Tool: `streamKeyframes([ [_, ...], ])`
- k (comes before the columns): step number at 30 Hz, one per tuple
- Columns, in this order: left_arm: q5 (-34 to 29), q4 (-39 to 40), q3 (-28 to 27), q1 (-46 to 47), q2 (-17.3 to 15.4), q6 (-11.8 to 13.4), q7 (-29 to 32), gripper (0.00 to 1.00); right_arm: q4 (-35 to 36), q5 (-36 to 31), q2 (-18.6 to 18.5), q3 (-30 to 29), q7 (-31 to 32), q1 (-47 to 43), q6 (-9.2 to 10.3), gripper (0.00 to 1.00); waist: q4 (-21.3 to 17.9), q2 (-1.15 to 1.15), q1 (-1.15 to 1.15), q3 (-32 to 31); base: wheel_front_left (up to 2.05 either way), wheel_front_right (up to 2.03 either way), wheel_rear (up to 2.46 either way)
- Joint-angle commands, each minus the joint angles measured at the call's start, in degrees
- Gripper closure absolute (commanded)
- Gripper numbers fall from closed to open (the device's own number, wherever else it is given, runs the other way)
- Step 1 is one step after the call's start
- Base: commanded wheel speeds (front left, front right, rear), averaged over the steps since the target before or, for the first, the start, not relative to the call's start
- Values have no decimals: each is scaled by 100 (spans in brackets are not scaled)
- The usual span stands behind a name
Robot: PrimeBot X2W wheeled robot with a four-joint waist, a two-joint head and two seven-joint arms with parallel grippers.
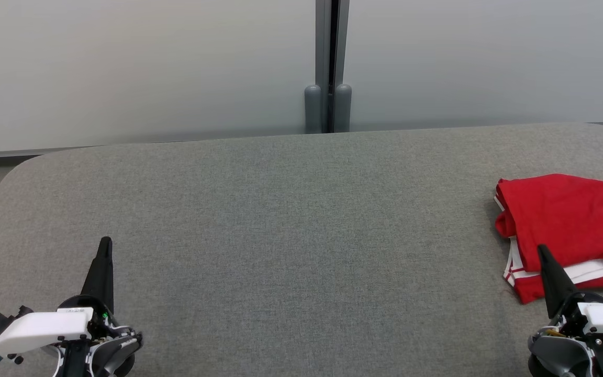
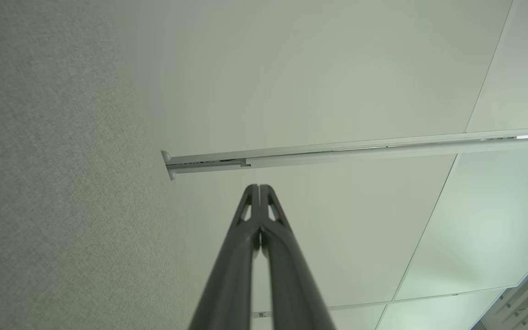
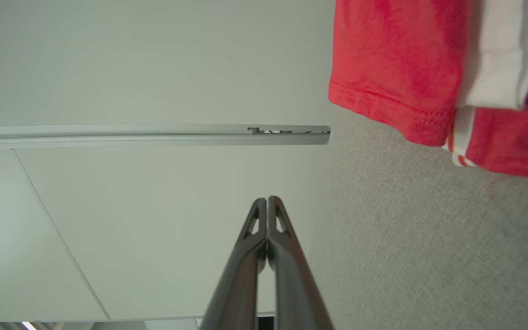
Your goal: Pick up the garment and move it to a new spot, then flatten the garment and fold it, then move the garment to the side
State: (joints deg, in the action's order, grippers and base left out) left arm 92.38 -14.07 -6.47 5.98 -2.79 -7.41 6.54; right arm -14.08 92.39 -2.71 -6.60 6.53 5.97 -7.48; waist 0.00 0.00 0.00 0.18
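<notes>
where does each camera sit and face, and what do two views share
Head view: on the head, facing forward and down at the grey table; left gripper lower left, right gripper lower right, both shut.
Left wrist view: on the left wrist, facing along its shut fingers toward the panel post, table at left.
Right wrist view: on the right wrist, along its shut fingers toward that post, garment upper right.
Shared: head and right wrist both show the garment.

Two dark fingers pressed together, the left hand points past the edge of the grey fabric-covered table toward pale wall panels joined by a metal strip.
</notes>
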Motion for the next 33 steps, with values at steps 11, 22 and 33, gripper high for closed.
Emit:
streamKeyframes([
  [11, 8, 5, -19, 58, -17, -23, 16, 100, 12, 5, -23, -3, 16, 50, -2, 100, 0, 0, 0, 0, 0, 0, 0],
  [22, 8, 5, -19, 58, -17, -24, 15, 100, 12, 5, -23, -3, 16, 50, -2, 100, 0, 0, 0, 0, 0, 0, 0],
  [33, 8, 5, -19, 58, -17, -24, 16, 100, 12, 5, -23, -3, 16, 50, -2, 100, 0, 0, 0, 0, 0, 0, 0],
])
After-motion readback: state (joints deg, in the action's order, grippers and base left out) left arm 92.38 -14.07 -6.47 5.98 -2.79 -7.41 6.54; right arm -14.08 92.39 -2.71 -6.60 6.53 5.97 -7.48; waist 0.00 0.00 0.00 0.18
